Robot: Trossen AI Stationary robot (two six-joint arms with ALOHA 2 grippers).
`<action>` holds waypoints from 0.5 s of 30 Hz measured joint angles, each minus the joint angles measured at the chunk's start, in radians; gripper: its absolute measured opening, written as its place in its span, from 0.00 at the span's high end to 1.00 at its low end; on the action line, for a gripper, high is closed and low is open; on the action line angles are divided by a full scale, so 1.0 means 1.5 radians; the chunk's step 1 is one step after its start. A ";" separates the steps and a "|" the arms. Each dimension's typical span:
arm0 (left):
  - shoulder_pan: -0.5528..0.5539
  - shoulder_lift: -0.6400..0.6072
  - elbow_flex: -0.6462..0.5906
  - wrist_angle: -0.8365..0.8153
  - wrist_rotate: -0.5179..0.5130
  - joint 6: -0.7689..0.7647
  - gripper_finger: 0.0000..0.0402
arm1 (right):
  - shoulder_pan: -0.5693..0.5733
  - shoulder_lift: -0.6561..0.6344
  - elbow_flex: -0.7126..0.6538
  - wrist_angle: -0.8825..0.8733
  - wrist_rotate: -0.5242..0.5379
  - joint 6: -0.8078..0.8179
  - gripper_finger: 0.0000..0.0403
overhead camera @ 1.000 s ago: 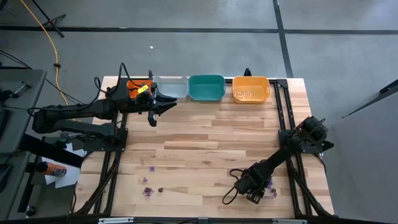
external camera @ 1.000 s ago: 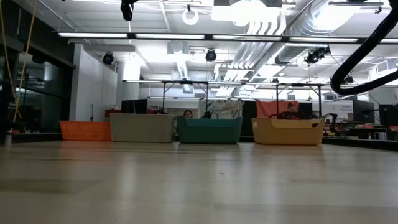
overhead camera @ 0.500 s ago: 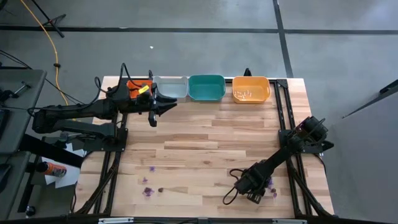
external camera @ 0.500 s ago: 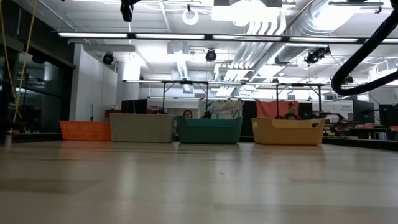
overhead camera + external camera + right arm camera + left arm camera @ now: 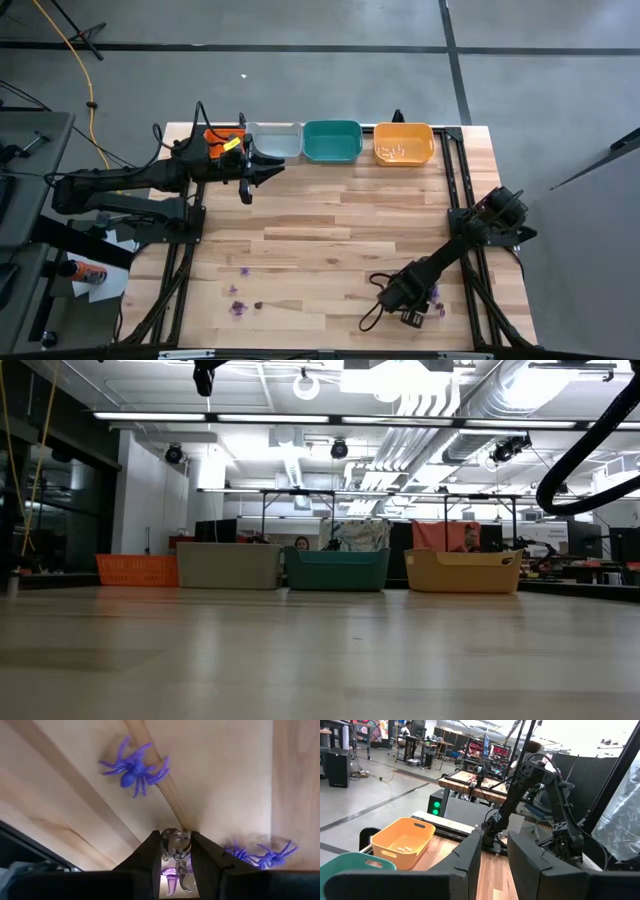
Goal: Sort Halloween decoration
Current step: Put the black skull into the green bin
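Purple plastic spider (image 5: 134, 771), leggy, on pale wood-grain table (image 5: 225, 780)

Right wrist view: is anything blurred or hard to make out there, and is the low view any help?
Right wrist view: purple spider sharp; the clear trinket between the right gripper jaws is soft, glinting. Low view: floor-level, table a blurry glare band, only trays readable, no trinkets visible.

Purple spiders (image 5: 134, 769) scattered on wood; clear trinket (image 5: 175, 845) pinched btwn fingers.
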 joint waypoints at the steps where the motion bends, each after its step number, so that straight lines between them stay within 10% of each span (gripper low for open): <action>1: 0.000 0.000 0.000 0.000 0.000 0.000 0.80 | 0.000 -0.005 0.000 0.000 0.006 -0.012 0.81; 15: 0.000 0.000 0.000 -0.002 -0.047 -0.005 0.80 | -0.103 -0.289 0.000 -0.083 0.363 -0.185 0.82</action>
